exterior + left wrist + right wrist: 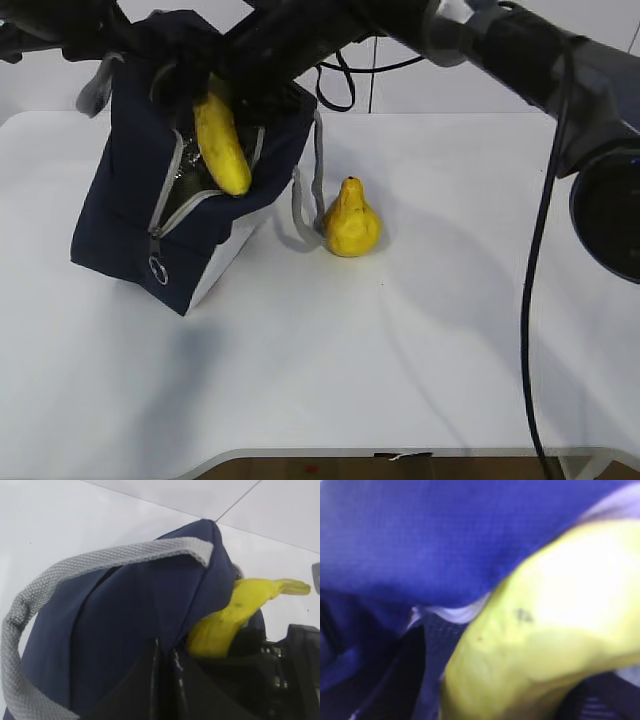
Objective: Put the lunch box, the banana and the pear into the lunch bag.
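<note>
Closest to us in the right wrist view, the banana [545,630] fills the frame as a blurred yellow mass pressed against navy cloth. The right gripper's fingers are apart.

From the exterior view, we see the banana [222,140] standing steeply in the unzipped mouth of the lunch bag [130,230], its lower end over the grey zipper strip and its upper end hidden under the dark arms crossing above. The bag sits tilted on the white table [400,350], its metal ring pull low on the front corner. We find the pear [350,220] upright on the table just right of the bag, beside a drooping grey handle [300,215].

In the left wrist view, we see the left gripper [165,680] with its dark fingers together, pinching a fold of the bag's navy fabric, the other handle [60,580] looping past it.
</note>
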